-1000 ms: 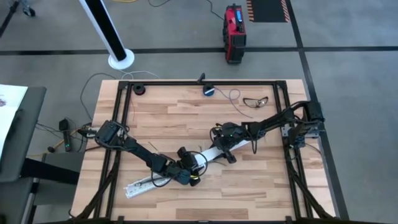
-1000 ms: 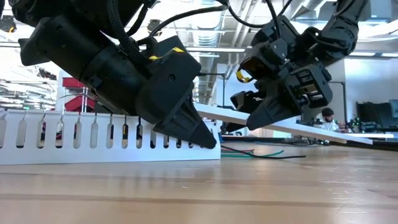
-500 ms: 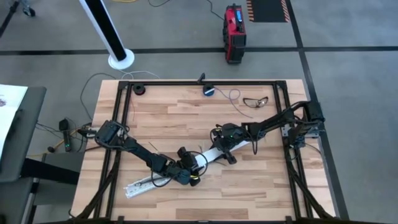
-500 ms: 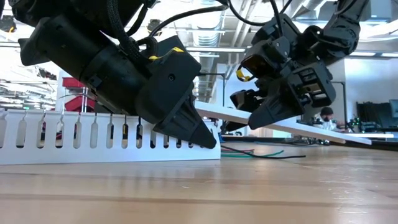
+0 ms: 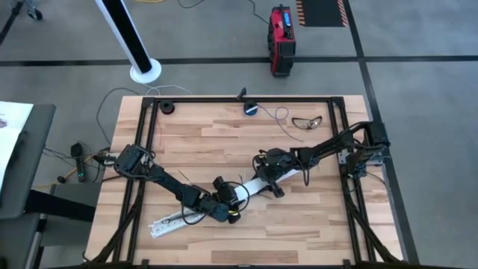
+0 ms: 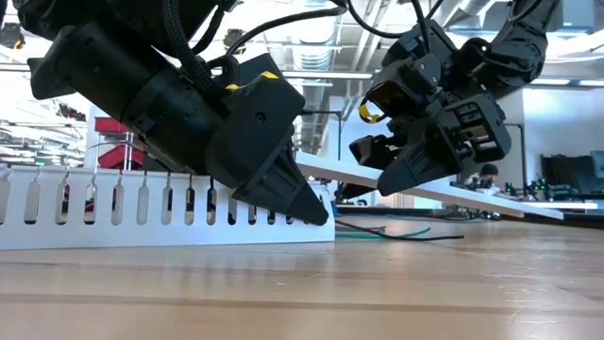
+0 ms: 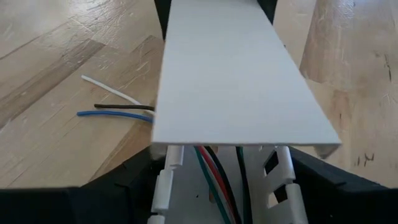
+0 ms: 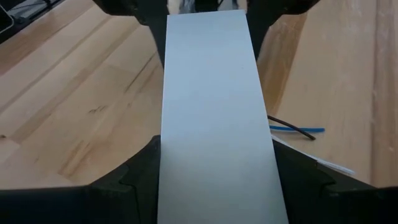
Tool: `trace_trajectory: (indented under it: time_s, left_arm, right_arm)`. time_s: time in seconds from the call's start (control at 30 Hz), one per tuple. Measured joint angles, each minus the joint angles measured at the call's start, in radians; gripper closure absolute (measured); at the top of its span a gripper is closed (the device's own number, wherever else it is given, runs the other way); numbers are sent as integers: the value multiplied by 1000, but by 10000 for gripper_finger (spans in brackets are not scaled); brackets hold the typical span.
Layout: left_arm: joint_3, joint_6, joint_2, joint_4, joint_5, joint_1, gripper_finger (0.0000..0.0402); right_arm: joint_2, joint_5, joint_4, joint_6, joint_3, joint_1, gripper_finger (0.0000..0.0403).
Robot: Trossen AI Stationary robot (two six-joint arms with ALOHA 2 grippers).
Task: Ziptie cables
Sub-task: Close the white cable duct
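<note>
My left hand (image 5: 230, 212) sat low over the near middle of the surface (image 5: 187, 142), at the end of the slotted white duct (image 6: 142, 212) that lay flat on the wood. Through the left wrist view I saw my two dark fingers (image 7: 124, 180) on either side of that duct, pinching its slotted walls. The cables (image 7: 214, 177), red, green and dark, ran along the inside of the duct between those walls. More of their loose ends, white, dark and blue (image 7: 115, 109), straggled out onto the wood beside it.

My right hand (image 5: 278, 187) was near the middle of the surface, a little farther right, pinching the flat white lid (image 8: 214, 112). In the right wrist view my fingers (image 8: 134, 177) pressed against both long edges of the lid. The lid slanted: its end toward my left hand was raised, lying over the duct's open top, while the other end sloped down toward the wood in the low view (image 6: 453, 196). Both hands were close together, joined by the lid.

At the far edge lay a small round blue-black device (image 5: 251, 109) with a pale cord, and a pair of glasses (image 5: 307, 121) nearby.
</note>
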Motion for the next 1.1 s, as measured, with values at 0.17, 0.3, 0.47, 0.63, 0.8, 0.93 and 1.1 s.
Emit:
trace_trajectory:
  time_s: [0.17,0.3,0.47,0.63,0.8,0.93,1.1]
  left_arm:
    - [0,0,0,0,0,0,157]
    - [0,0,0,0,0,0,157]
    - [0,8,0,1,1,0,157]
    - [0,11,0,2,4,0,157]
    - [0,12,0,2,3,0,157]
    - [0,15,0,2,3,0,157]
    - [1,20,0,3,5,0,157]
  right_arm:
    - [0,0,0,-5,0,-3,183]
    - [30,-1,15,-1,0,-2,183]
    - [68,-21,40,10,1,4,183]
    - [71,-21,37,27,5,6,183]
    - [72,-25,-24,26,48,8,183]
    - [72,-24,-106,-4,89,14,183]
    - [72,-7,-228,-47,148,25,183]
